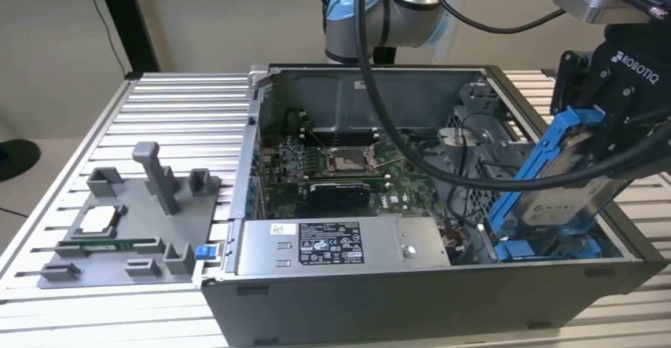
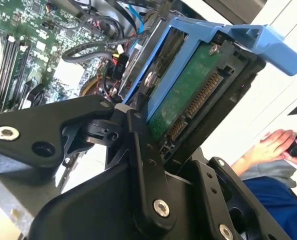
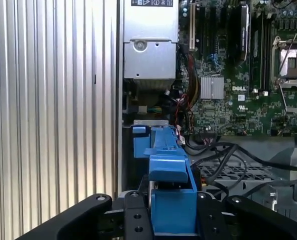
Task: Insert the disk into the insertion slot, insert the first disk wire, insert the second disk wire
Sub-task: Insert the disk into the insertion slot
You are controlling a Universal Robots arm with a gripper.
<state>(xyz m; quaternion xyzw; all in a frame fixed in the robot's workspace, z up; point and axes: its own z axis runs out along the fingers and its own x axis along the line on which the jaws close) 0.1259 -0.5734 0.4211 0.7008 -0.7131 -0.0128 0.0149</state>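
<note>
My gripper is shut on the disk, a silver-grey drive in a bright blue carrier. The disk hangs steeply tilted over the near corner of the open computer case, at the exterior view's right. Its lower end reaches down to the insertion slot, a bay with blue rails. In the second wrist view the black fingers clamp the disk across its green board side. In the first wrist view the blue carrier sits between the fingers, with the slot's blue tab beyond. Dark cables lie beside the bay; I cannot tell which are the disk wires.
A silver power-supply box sits at the case front, with the motherboard behind it and a perforated cage next to the bay. A grey fixture plate lies on the slatted table at the exterior view's left. A person's hand is nearby.
</note>
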